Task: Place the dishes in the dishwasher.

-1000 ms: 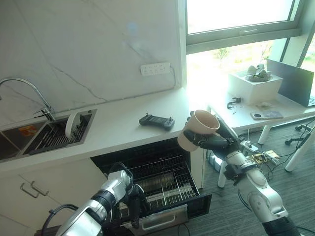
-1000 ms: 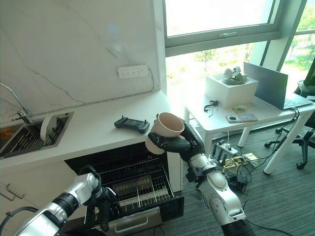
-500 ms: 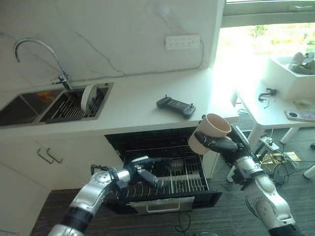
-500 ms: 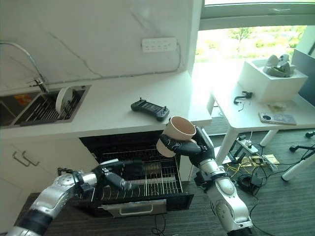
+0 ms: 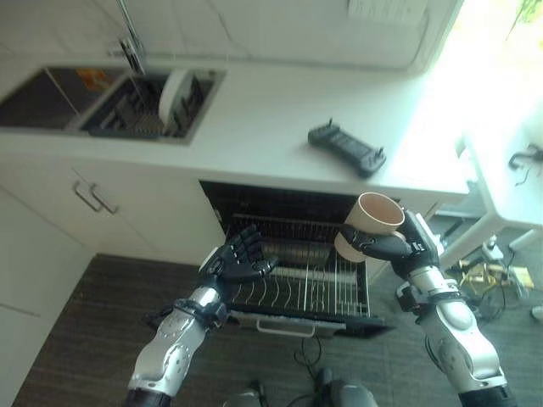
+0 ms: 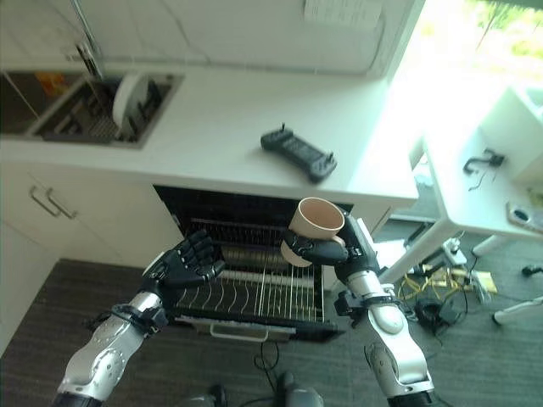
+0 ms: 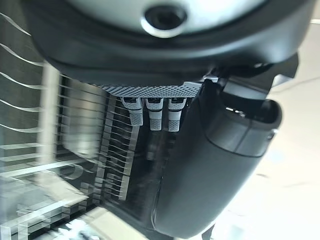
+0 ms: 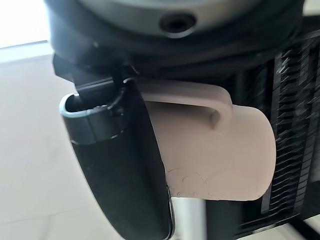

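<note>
Beige mug point(image 5: 371, 225) with handle — tilted, open mouth facing up and toward the counter, right of centre in the head views, over the right end of the rack. Dishwasher point(image 5: 297, 280) — open under the counter, centre frame, wire rack pulled out. White plate point(image 5: 174, 89) on edge in the sink rack, upper left.
</note>
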Robot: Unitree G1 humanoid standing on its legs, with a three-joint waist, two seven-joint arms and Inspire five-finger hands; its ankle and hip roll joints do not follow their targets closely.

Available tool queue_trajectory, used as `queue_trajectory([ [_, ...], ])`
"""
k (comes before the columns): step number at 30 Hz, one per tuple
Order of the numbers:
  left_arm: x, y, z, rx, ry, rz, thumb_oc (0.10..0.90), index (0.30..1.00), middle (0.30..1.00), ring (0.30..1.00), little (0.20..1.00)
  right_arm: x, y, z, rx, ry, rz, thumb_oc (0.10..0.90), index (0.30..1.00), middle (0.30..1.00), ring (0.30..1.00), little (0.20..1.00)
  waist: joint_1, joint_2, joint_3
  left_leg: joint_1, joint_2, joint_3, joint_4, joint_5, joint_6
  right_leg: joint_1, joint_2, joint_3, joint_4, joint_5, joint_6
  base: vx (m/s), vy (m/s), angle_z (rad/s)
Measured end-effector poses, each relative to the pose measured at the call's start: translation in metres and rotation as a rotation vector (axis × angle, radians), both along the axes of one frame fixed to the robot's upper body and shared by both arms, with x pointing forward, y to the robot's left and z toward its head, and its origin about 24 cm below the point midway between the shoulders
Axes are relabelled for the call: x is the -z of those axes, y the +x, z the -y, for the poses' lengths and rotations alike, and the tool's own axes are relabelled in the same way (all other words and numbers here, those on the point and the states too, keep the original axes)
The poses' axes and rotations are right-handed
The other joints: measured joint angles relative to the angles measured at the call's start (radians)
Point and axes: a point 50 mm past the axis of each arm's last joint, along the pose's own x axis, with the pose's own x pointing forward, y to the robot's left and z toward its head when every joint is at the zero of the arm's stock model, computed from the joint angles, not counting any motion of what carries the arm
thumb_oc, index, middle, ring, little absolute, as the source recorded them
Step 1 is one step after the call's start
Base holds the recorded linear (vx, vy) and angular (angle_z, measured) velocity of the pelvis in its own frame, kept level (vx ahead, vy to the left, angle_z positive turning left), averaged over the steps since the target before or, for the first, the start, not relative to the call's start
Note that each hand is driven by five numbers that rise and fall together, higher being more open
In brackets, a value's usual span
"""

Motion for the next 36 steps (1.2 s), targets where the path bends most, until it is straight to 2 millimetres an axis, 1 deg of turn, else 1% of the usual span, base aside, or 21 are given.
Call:
queue_trajectory([
  [4, -0.024, 0.017, 0.005, 0.004, 0.005, 0.098, 0.800, 0.900, 0.900, 0.900, 0.900, -0.017, 0.017, 0.004, 0.034, -0.036, 0.052, 0.400, 0.300, 0.300, 0.300, 0.300, -0.003, 0.008, 0.095, -0.071, -0.005, -0.007, -0.003, 0.035, 0.009, -0.062, -0.003, -0.005, -0.012, 0.037, -0.010, -0.16, 0.002, 0.06],
  [5, -0.028, 0.019, 0.006, 0.000, -0.009, 0.107, 0.800, 0.900, 0.900, 0.900, 0.900, -0.020, 0.020, 0.007, 0.043, -0.064, 0.057, 0.400, 0.300, 0.300, 0.300, 0.300, -0.001, 0.008, 0.119, -0.075, -0.005, -0.008, -0.006, 0.043, 0.011, -0.065, -0.003, -0.006, -0.016, 0.041, -0.013, -0.08, -0.011, 0.04],
  [6, -0.028, 0.020, 0.006, -0.007, -0.024, 0.103, 0.800, 0.900, 0.900, 0.900, 0.900, -0.019, 0.021, 0.008, 0.052, -0.083, 0.049, 0.400, 0.300, 0.300, 0.300, 0.300, -0.001, 0.006, 0.130, -0.075, -0.005, -0.009, -0.007, 0.045, 0.012, -0.066, -0.003, -0.006, -0.017, 0.042, -0.014, -0.07, -0.005, 0.02],
  [10, -0.027, 0.019, 0.007, -0.005, -0.027, 0.097, 0.800, 0.900, 0.900, 0.900, 0.900, -0.016, 0.022, 0.017, 0.095, -0.111, 0.026, 0.400, 0.300, 0.300, 0.300, 0.300, -0.005, 0.001, 0.135, -0.075, -0.005, -0.008, -0.020, 0.049, 0.015, -0.067, 0.001, -0.006, -0.032, 0.051, -0.015, -0.08, -0.008, -0.02],
  [11, -0.029, 0.021, 0.008, -0.003, -0.026, 0.106, 0.800, 0.900, 0.900, 0.900, 0.900, -0.018, 0.023, 0.017, 0.101, -0.121, 0.032, 0.400, 0.300, 0.300, 0.300, 0.300, -0.005, 0.000, 0.142, -0.077, -0.004, -0.008, -0.020, 0.055, 0.008, -0.067, 0.003, -0.006, -0.035, 0.057, -0.016, -0.11, -0.022, -0.02],
  [12, -0.036, 0.025, 0.011, 0.004, -0.016, 0.128, 0.800, 0.900, 0.900, 0.900, 0.900, -0.024, 0.028, 0.020, 0.118, -0.172, 0.048, 0.400, 0.300, 0.300, 0.300, 0.300, -0.004, -0.002, 0.162, -0.078, -0.004, -0.008, -0.019, 0.056, 0.008, -0.067, 0.003, -0.007, -0.037, 0.061, -0.015, -0.05, -0.013, 0.00],
  [13, -0.038, 0.027, 0.011, 0.010, -0.007, 0.134, 0.800, 0.900, 0.900, 0.900, 0.900, -0.026, 0.030, 0.021, 0.123, -0.175, 0.049, 0.400, 0.300, 0.300, 0.300, 0.300, -0.004, -0.003, 0.167, -0.079, -0.004, -0.008, -0.019, 0.056, 0.008, -0.067, 0.003, -0.007, -0.038, 0.062, -0.015, -0.04, -0.014, 0.00],
  [17, -0.048, 0.032, 0.011, 0.022, -0.026, 0.157, 0.800, 0.900, 0.900, 0.900, 0.900, -0.034, 0.049, 0.030, 0.166, -0.252, 0.018, 0.400, 0.300, 0.300, 0.300, 0.300, -0.002, -0.004, 0.172, -0.085, -0.004, -0.009, -0.019, 0.060, 0.009, -0.067, 0.003, -0.011, -0.047, 0.066, -0.014, -0.06, -0.026, 0.02],
  [19, -0.066, 0.041, 0.010, 0.036, 0.000, 0.213, 0.800, 0.900, 0.900, 0.900, 0.900, -0.043, 0.066, 0.035, 0.189, -0.310, -0.017, 0.400, 0.300, 0.300, 0.300, 0.300, 0.004, 0.001, 0.202, -0.087, -0.004, -0.011, -0.020, 0.063, 0.009, -0.067, 0.002, -0.016, -0.050, 0.069, -0.015, -0.07, -0.027, 0.04],
  [22, -0.070, 0.042, 0.011, 0.040, -0.022, 0.228, 0.800, 0.900, 0.900, 0.900, 0.900, -0.041, 0.072, 0.031, 0.174, -0.334, -0.052, 0.400, 0.300, 0.300, 0.300, 0.300, 0.004, 0.007, 0.209, -0.087, -0.005, -0.012, -0.022, 0.064, 0.008, -0.067, 0.002, -0.019, -0.051, 0.069, -0.015, -0.04, -0.009, 0.01],
  [24, -0.074, 0.047, 0.014, 0.053, -0.019, 0.237, 0.800, 0.900, 0.900, 0.900, 0.900, -0.038, 0.082, 0.029, 0.162, -0.364, -0.099, 0.400, 0.300, 0.300, 0.300, 0.300, 0.006, 0.008, 0.209, -0.086, -0.005, -0.013, -0.024, 0.064, 0.008, -0.067, 0.001, -0.020, -0.051, 0.069, -0.015, -0.04, -0.006, 0.01],
  [25, -0.078, 0.051, 0.018, 0.067, -0.013, 0.247, 0.800, 0.900, 0.900, 0.900, 0.900, -0.036, 0.089, 0.031, 0.173, -0.377, -0.134, 0.400, 0.300, 0.300, 0.300, 0.300, 0.012, 0.010, 0.210, -0.086, -0.006, -0.013, -0.024, 0.064, 0.007, -0.067, 0.000, -0.020, -0.051, 0.069, -0.015, 0.00, 0.000, 0.00],
  [27, -0.086, 0.055, 0.023, 0.094, -0.011, 0.272, 0.800, 0.900, 0.900, 0.900, 0.900, -0.032, 0.096, 0.040, 0.200, -0.382, -0.187, 0.400, 0.300, 0.300, 0.300, 0.300, 0.028, 0.017, 0.214, -0.086, -0.007, -0.012, -0.024, 0.065, 0.006, -0.067, -0.001, -0.020, -0.051, 0.069, -0.015, 0.00, 0.000, 0.00],
  [28, -0.089, 0.055, 0.024, 0.103, -0.015, 0.286, 0.800, 0.900, 0.900, 0.900, 0.900, -0.032, 0.099, 0.043, 0.210, -0.378, -0.210, 0.400, 0.300, 0.300, 0.300, 0.300, 0.028, 0.020, 0.216, -0.085, -0.007, -0.012, -0.024, 0.066, 0.006, -0.067, -0.002, -0.021, -0.050, 0.069, -0.015, 0.00, 0.000, 0.00],
  [32, -0.093, 0.055, 0.020, 0.118, -0.005, 0.313, 0.800, 0.900, 0.900, 0.900, 0.900, -0.024, 0.103, 0.056, 0.244, -0.346, -0.285, 0.400, 0.300, 0.300, 0.300, 0.300, 0.053, 0.025, 0.219, -0.077, -0.015, -0.014, -0.041, 0.075, 0.008, -0.067, -0.008, -0.023, -0.047, 0.069, -0.015, 0.00, 0.000, 0.03],
  [36, -0.096, 0.056, 0.021, 0.130, 0.000, 0.325, 0.800, 0.900, 0.900, 0.900, 0.900, -0.018, 0.108, 0.058, 0.230, -0.294, -0.341, 0.400, 0.300, 0.300, 0.300, 0.300, 0.058, 0.026, 0.219, -0.069, -0.023, -0.018, -0.055, 0.086, 0.009, -0.062, -0.016, -0.027, -0.045, 0.069, -0.015, 0.01, 0.008, 0.05],
])
